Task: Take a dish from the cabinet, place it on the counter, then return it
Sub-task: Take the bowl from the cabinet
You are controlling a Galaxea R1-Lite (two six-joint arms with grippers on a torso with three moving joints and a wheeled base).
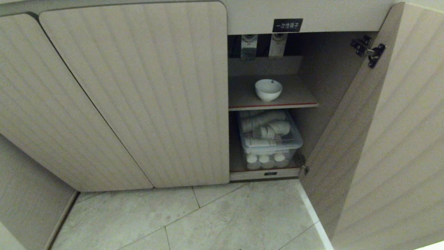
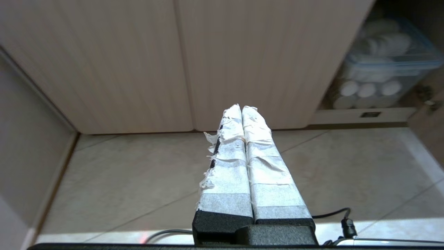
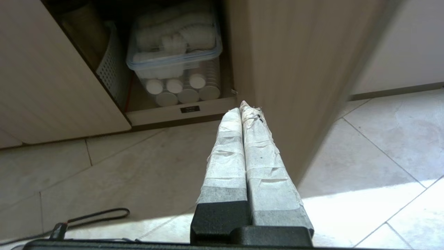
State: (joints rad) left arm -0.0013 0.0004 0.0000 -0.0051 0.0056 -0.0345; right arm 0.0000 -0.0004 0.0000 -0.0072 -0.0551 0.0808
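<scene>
Both claws pressed together, left claw (image 2: 241,108) and right claw (image 3: 245,106) low over the floor (image 1: 215,218); easy to clip the open door (image 1: 364,139) or upper shelf (image 1: 298,97) reaching for the dish (image 1: 268,89).

Room light was uneven. Cabinet (image 1: 270,104) interior lay in shadow. A bright sunlit patch crossed the floor (image 3: 364,208) in both wrist views; plastic box (image 2: 381,69) was blurred.
</scene>
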